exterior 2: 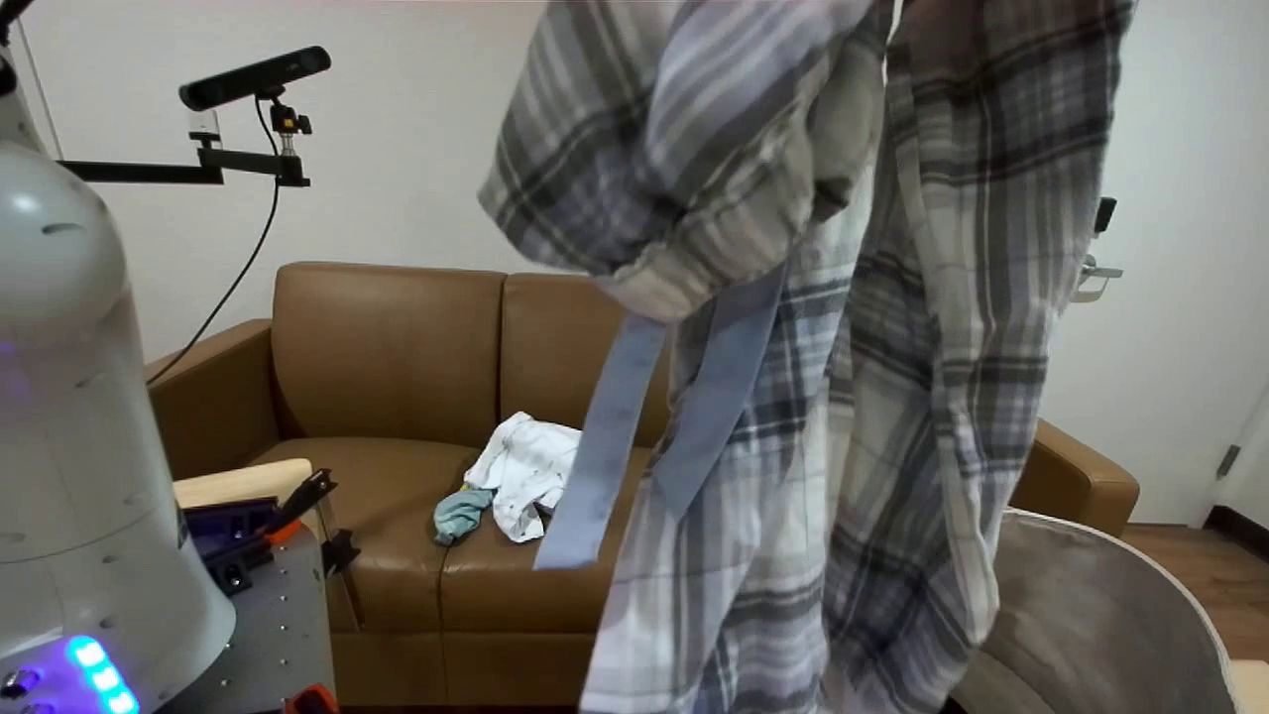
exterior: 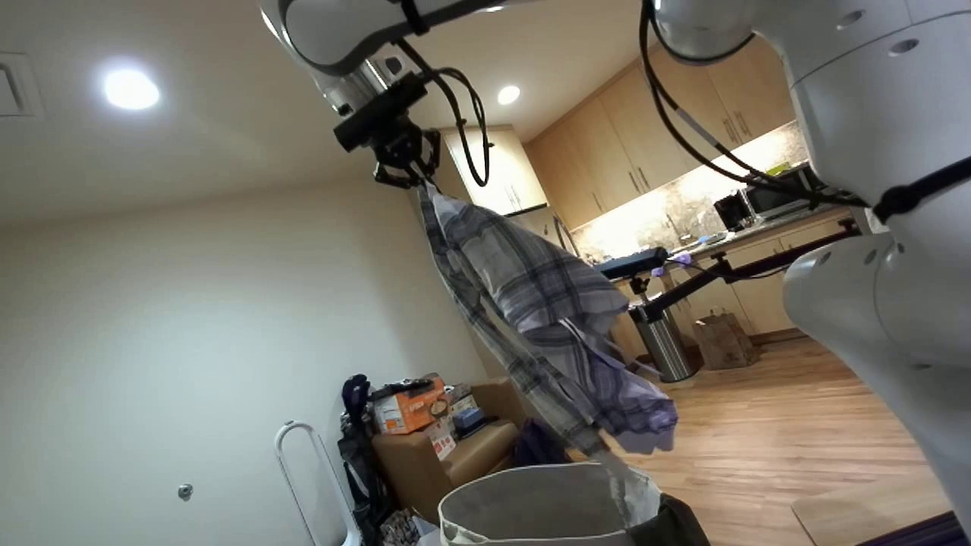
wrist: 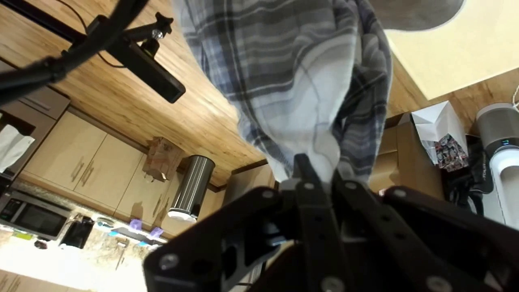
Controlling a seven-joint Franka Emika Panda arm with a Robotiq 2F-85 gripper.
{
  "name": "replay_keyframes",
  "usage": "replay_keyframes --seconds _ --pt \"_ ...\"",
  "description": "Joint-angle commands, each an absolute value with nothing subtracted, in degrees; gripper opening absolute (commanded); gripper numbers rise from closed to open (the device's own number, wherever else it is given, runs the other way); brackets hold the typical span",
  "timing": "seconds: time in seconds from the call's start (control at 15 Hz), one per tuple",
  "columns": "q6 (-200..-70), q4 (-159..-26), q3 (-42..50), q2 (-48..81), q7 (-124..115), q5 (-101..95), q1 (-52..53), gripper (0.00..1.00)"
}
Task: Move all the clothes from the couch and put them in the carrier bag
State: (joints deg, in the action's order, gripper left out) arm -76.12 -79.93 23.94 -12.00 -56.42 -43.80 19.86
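The gripper (wrist: 320, 173), bottom centre of the wrist view, is clamped on a gathered pinch of the plaid shirt (wrist: 263, 77); I judge the hold firm enough to carry it. In an exterior view the shirt hangs long, with two blue strips (exterior 2: 603, 446) dangling at centre frame; whether they belong to it I cannot tell. The bag (exterior: 523, 502), bottom centre in an exterior view, stands mouth upward; a sleeve end seems to trail inside its rim, while the hem hangs higher, toward the right of the mouth. The step, as I read it, is lowering the shirt in. I should first bring the bulk over the mouth, checking both exterior views, then descend slowly so the folds pile inside. Letting go early would probably leave cloth draped across the rim; dragging sideways could tip a bag whose walls look this soft. I should release only when most of the shirt lies below the rim. Farther back, left of centre in an exterior view, a white garment (exterior 2: 525, 471) and a smaller blue-green one (exterior 2: 462, 514) lie on the couch (exterior 2: 387, 347), awaiting, I judge, later trips.
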Motion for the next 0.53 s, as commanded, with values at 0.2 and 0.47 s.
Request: replay_keyframes --seconds 0.2,0.47 --pt "-96.70 -104.88 11.45 -20.30 -64.35 -40.60 2.31 0.03" --pt "-107.64 -118.14 9.38 -24.28 -67.90 -41.82 -4.07 0.03"
